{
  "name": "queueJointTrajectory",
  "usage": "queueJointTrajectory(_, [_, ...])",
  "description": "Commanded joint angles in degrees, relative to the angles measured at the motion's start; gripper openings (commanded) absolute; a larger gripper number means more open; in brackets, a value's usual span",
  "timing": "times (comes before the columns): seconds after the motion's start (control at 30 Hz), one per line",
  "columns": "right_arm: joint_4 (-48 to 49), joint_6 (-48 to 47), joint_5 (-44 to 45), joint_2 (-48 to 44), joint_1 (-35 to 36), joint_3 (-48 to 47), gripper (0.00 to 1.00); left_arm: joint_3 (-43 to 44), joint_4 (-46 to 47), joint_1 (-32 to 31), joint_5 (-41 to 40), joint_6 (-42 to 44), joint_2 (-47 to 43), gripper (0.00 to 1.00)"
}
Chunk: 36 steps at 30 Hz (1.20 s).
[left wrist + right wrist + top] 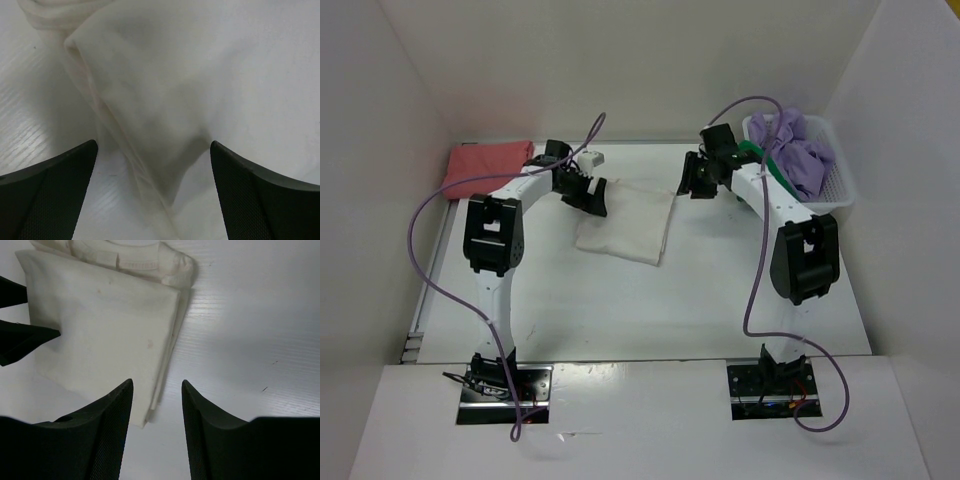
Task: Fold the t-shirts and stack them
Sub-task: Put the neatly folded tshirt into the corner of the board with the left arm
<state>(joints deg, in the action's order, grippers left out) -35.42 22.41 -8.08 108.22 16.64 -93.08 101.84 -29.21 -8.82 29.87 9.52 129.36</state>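
From the top camera I see the table. The cream shirt lies folded near the middle, a bit toward 12 o'clock. The red shirt lies folded at 10 o'clock, by the back wall. At 2 o'clock there is a basket with the purple shirt bunched up in it. A bit of the green shirt peeks out at its 9 o'clock side. My left gripper is over the cream shirt's 10 o'clock corner. My right gripper is just off its 2 o'clock corner.

From the left wrist I see the left gripper spread wide. It holds nothing. The cream shirt lies under it with soft creases.

From the right wrist I see the right gripper with a narrow gap between its fingers. Nothing is pinched in it. The cream shirt lies flat below, toward 10 o'clock. Its neck end is at 12 o'clock. The left gripper pokes in at 9 o'clock.
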Motion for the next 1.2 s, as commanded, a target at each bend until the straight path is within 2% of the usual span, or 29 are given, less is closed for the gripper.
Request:
queueJointTrajectory(0.0, [-0.3,-0.3,1.0,-4.3,0.3,0.4,0.49,-1.3,-3.7,-1.4,2.5,-1.8,2.2,1.0])
queueJointTrajectory(0.1, [-0.9,-0.3,1.0,-5.6,0.3,0.4,0.49,-2.6,-3.7,-2.8,4.9,-1.8,2.9,1.0])
queueJointTrajectory(0.13, [-0.9,-0.3,1.5,-6.2,0.3,-0.3,0.49,-3.1,-3.7,-2.8,4.9,-2.3,3.6,0.96])
queueJointTrajectory(0.23, [-1.5,-0.3,2.1,-7.6,0.3,-0.8,0.49,-3.7,-3.1,-3.3,6.4,-4.1,5.8,0.65])
queueJointTrajectory(0.27, [-2.1,-0.3,2.1,-7.6,0.3,-0.8,0.51,-3.7,-3.1,-3.3,7.0,-4.7,6.5,0.5])
queueJointTrajectory(0.33, [-2.1,-0.3,2.6,-9.0,0.3,-1.3,0.51,-2.2,-3.7,-3.3,8.3,-5.2,8.8,0.34])
queueJointTrajectory(0.4, [-2.6,-0.3,3.1,-9.7,0.3,-1.3,0.51,-1.6,-4.4,-3.3,8.3,-5.2,9.3,0.0])
queueJointTrajectory(0.6, [-3.3,-0.3,4.4,-12.2,-0.9,-0.3,0.52,-0.6,-3.8,-2.5,9.0,-3.4,3.5,0.0])
queueJointTrajectory(0.73, [-3.3,-0.3,4.4,-12.7,-1.4,0.3,0.52,0.7,-3.8,-1.4,-2.4,2.2,-2.8,0.0])
queueJointTrajectory(0.77, [-3.3,-0.3,4.4,-12.7,-1.4,0.3,0.52,0.7,-3.1,-1.4,-8.8,3.5,-4.8,0.0])
queueJointTrajectory(0.8, [-3.3,-0.3,4.4,-12.7,-1.4,0.3,0.52,1.9,-3.1,-0.5,-11.6,5.6,-5.4,0.0])
queueJointTrajectory(0.83, [-3.3,-0.3,4.4,-12.7,-1.4,0.3,0.52,2.7,-3.1,0.3,-16.5,6.6,-5.4,0.0])
queueJointTrajectory(1.07, [-3.8,-0.8,4.4,-12.2,-2.0,-1.7,0.52,9.2,-0.5,1.6,-36.8,14.0,-4.8,0.0])
queueJointTrajectory(1.17, [-4.9,-0.8,4.9,-11.6,-2.0,-2.9,0.52,12.1,0.0,2.2,-41.1,15.9,-3.2,0.0])
